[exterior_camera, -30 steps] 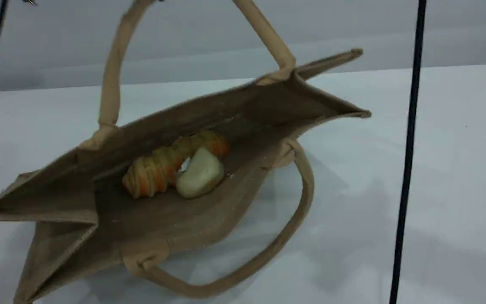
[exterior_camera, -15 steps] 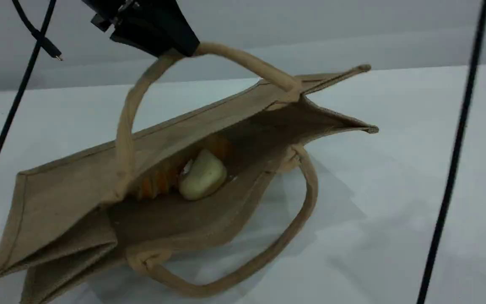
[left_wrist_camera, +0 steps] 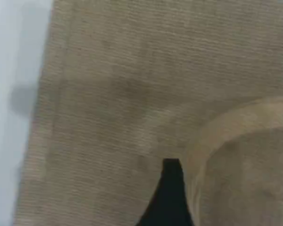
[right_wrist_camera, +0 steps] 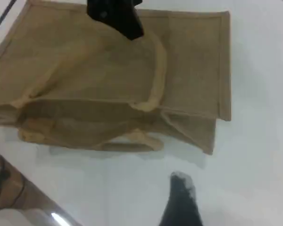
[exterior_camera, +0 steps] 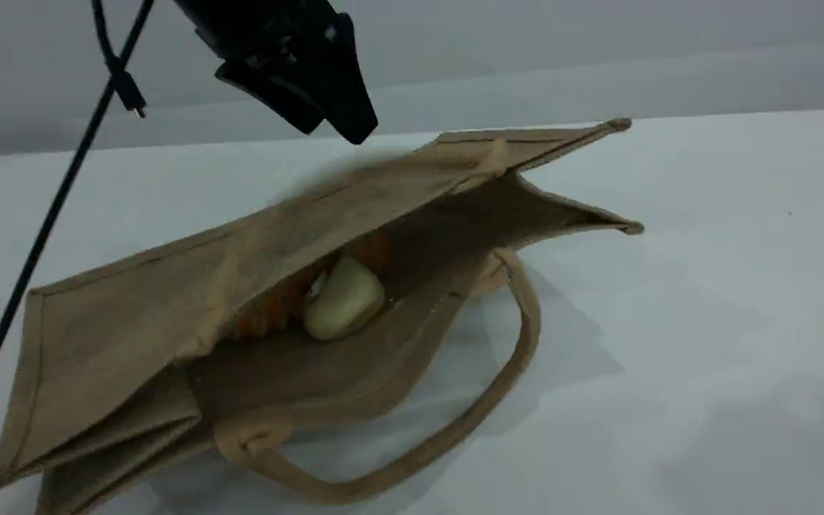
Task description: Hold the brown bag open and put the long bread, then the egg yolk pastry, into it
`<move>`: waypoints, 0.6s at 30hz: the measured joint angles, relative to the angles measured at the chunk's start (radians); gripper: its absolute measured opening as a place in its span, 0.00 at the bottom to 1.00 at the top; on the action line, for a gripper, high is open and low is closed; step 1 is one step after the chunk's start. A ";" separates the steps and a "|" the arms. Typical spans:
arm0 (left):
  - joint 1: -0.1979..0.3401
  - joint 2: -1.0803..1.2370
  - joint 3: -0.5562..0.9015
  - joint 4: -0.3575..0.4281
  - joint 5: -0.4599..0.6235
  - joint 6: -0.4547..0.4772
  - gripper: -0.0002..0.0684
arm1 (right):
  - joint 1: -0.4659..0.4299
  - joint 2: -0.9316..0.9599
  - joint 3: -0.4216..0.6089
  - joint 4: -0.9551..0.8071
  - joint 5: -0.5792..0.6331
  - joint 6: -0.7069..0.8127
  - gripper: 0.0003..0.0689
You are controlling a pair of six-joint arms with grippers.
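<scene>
Scene view: left gripper (exterior_camera: 330,129) has just let go, jaws apart, top handle (right_wrist_camera: 159,66) flops onto brown bag (exterior_camera: 119,307), long bread (exterior_camera: 265,315) & egg yolk pastry (exterior_camera: 344,297) both inside, so task looks done; right gripper (right_wrist_camera: 181,197) spread, holding nothing.

The pale grey-white table (exterior_camera: 705,322) carries the brown bag (exterior_camera: 119,315), which lies on its broad side with its mouth gaping toward the scene camera. The bag's lower handle loop (exterior_camera: 530,329) rests flat on the tabletop just before the mouth.
</scene>
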 joint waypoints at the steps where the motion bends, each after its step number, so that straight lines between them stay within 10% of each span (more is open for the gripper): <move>1: -0.009 0.000 0.000 0.023 -0.015 -0.015 0.83 | 0.000 -0.004 0.000 0.002 0.010 0.000 0.68; 6: -0.038 0.023 0.000 0.136 -0.032 -0.105 0.83 | 0.000 -0.021 0.000 0.002 0.031 0.018 0.68; 18: -0.178 0.185 -0.001 0.130 -0.030 -0.119 0.83 | 0.000 -0.044 0.000 0.003 0.094 0.024 0.67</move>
